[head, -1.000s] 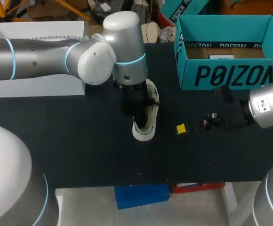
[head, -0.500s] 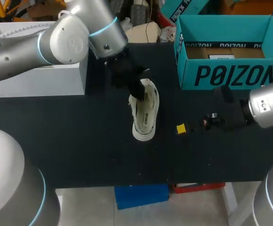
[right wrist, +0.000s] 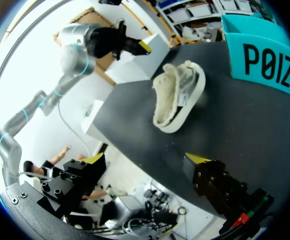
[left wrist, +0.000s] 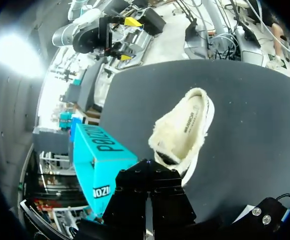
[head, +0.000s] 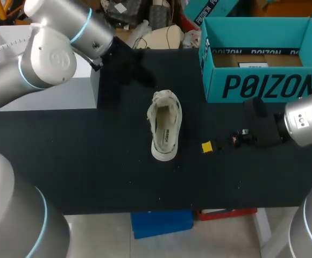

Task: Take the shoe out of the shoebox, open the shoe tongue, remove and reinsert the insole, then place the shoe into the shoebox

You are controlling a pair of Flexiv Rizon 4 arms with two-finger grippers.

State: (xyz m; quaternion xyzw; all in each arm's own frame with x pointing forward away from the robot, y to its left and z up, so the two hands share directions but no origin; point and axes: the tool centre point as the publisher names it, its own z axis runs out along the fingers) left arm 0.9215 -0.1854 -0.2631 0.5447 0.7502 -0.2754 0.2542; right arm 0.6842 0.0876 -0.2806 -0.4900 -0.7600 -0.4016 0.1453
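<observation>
A cream, fleece-lined shoe [head: 164, 131] lies on the black table [head: 91, 161], heel toward the front edge, with its insole showing inside. The teal shoebox [head: 261, 59] stands open at the back right. My left gripper [head: 139, 72] hangs over the back of the table, behind and left of the shoe. In the left wrist view its black fingers [left wrist: 147, 200] are pressed together with nothing between them, and the shoe [left wrist: 182, 132] lies ahead. My right gripper [head: 212, 144] hangs above the table, right of the shoe. Its yellow-tipped fingers [right wrist: 92, 158] stand wide apart and empty, facing the shoe [right wrist: 177, 95].
A white box [head: 43, 86] stands at the table's back left, under my left arm. The shoebox [right wrist: 265, 60] rises close beside my right arm. Bare black tabletop surrounds the shoe.
My left arm has lifted off the shoe and swung back and to the left, leaving the shoe uncovered. The shoe and my right arm have stayed in place.
</observation>
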